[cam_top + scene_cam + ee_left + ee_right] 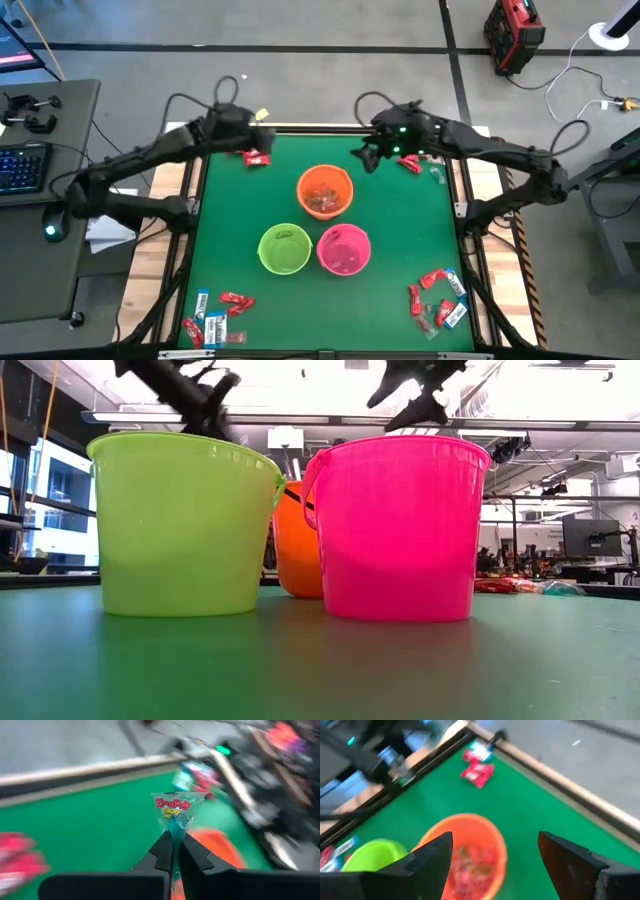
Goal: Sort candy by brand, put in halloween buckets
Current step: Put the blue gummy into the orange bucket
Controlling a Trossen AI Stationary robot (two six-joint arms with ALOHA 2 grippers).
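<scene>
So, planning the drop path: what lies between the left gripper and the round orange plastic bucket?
In the high view, only bare green mat separates left gripper from orange bucket; red candies lie just beside it.

Even, bright overhead light fills the high view, with only faint, soft shadows beside the buckets (325, 190) on the green mat (400, 220). In the low view, ceiling lights glare white from about 11 to 1 o'clock, and the pink bucket (400, 530) glows as if lit through (the near mat is soft). Both wrist views are motion-blurred; the left one keeps only a clear-wrapped candy (172, 810) fairly sharp at centre.
</scene>
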